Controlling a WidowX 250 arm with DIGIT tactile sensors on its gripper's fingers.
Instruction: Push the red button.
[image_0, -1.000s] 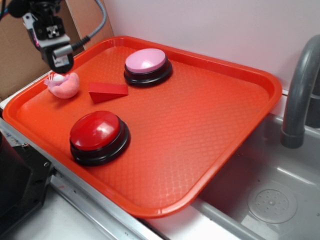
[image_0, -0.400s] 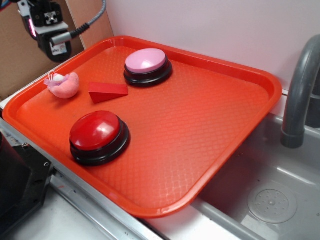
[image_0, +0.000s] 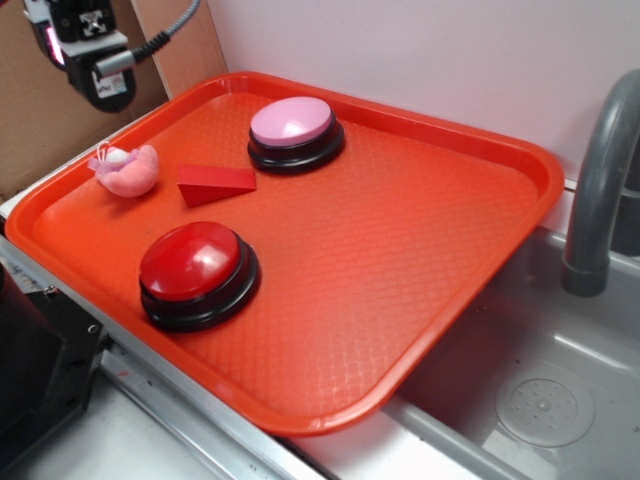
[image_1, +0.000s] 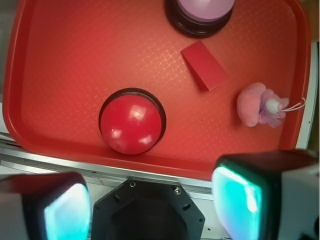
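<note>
Gripper (image_0: 100, 88) risen slightly since a second ago, now hanging above and outside the tray's front left rim. Fingers (image_1: 237, 202) spread apart, holding nothing. Red button (image_0: 192, 262) near tray (image_0: 420, 240) front left edge, untouched. Pink button (image_0: 292, 122) by the far edge, red wedge (image_0: 214, 183) between them, pink plush toy (image_0: 128, 169) at the left edge.

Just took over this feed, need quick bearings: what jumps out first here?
The big orange-red tray fills the scene beside a grey sink. On it, the glossy red button sits at the near edge and a pink-topped button at the far side. The gripper hangs high just outside the tray's near edge, open, touching nothing.
</note>
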